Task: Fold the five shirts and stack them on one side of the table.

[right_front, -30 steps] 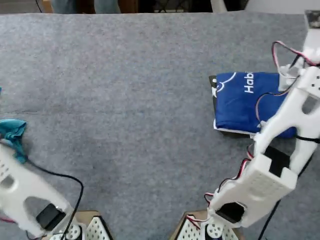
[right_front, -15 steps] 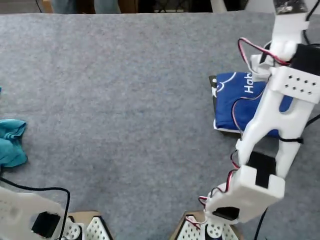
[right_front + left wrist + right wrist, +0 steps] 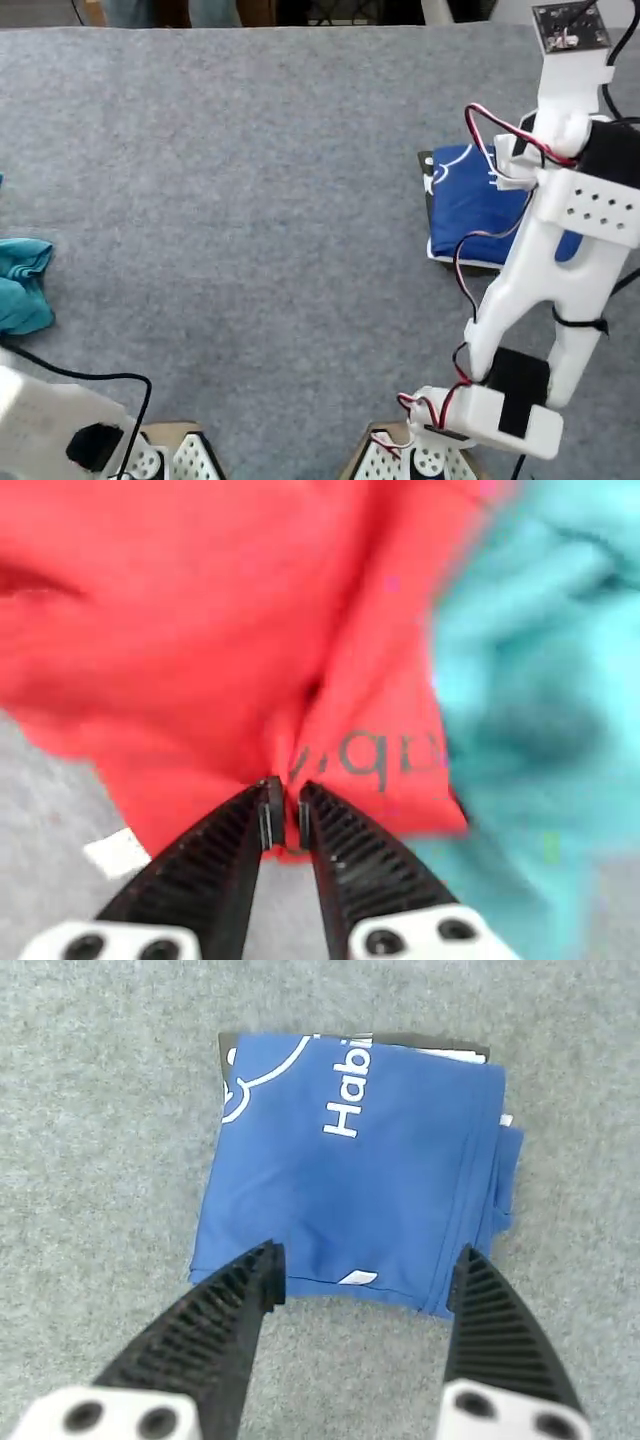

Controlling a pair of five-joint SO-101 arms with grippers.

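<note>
By the left edge of the tabletop [image 3: 250, 180], our left end effector [image 3: 285, 815] is clenched on a fold of the red shirt [image 3: 200, 630], and the crumpled teal shirt [image 3: 22, 285] lies against it. The open grey middle lies to the right, so we judge the left arm the nearer one to spread the red shirt there. At the right, our right end effector [image 3: 367, 1258] hangs released above the folded blue shirt [image 3: 350, 1170], jaws wide over its near edge.

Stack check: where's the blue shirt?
Blue shirt lies folded at right on the table in the high view, atop a dark layer, under the open right tool.
</note>
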